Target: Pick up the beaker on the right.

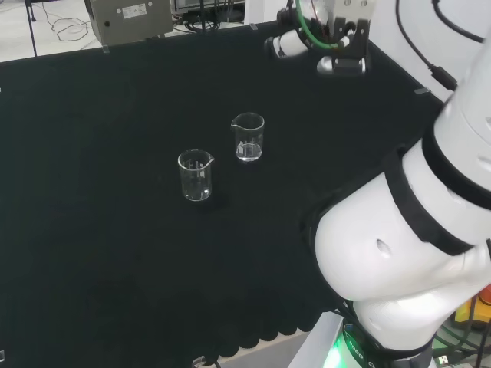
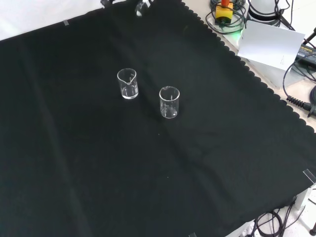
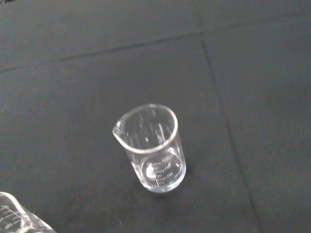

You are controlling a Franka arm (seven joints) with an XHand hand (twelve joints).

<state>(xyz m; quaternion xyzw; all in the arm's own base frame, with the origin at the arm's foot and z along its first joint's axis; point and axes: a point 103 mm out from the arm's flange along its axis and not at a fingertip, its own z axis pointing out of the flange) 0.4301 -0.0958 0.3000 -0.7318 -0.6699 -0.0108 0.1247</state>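
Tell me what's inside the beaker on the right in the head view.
The right beaker shows a little clear liquid at the bottom in the head and wrist views; its base shows through the glass.

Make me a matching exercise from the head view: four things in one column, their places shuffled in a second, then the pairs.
Things (head view)
1. right beaker
2. left beaker
3. hand
4. grey box

Places
A. beyond the black cloth's far edge, at the view's top left
B. upright on the cloth, the nearer of the two to the camera
C. up at the view's top, right of both beakers, touching neither
D. upright on the cloth, the farther of the two, closer to the hand

Pairs: 1-D, 2-B, 3-C, 4-A
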